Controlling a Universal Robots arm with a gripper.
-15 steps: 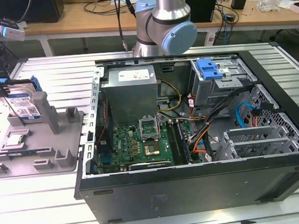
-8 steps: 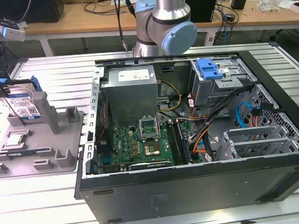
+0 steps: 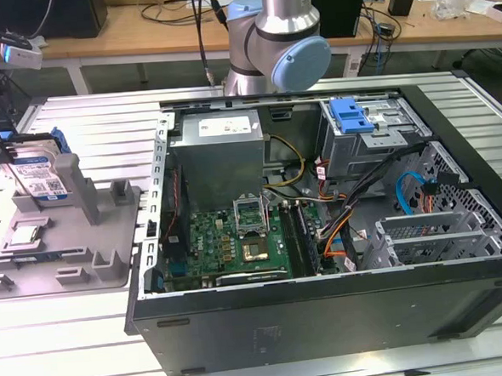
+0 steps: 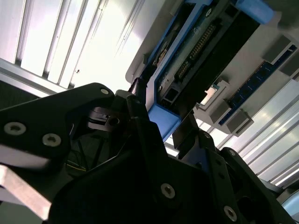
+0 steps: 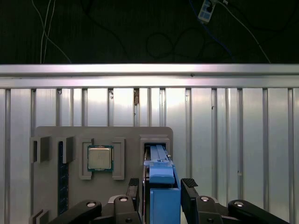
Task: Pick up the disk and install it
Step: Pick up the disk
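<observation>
Looking at the gripper part open around the disk, with pads beside both broad faces in both wrist views. Reads as not yet a pinch to me. Makes sense to grab it that way: stands on edge in the tall slot of the tray, so leaves both faces free for a grab from above. Not lifted yet, going by the exterior view, over on that view's left and well apart from the case. Also in the tray: a chip lying flat in its own square pocket, plus maybe a RAM stick on edge in a narrow groove. Inside the open case: board, cables, and a drive cage topped with a blue latch.
</observation>
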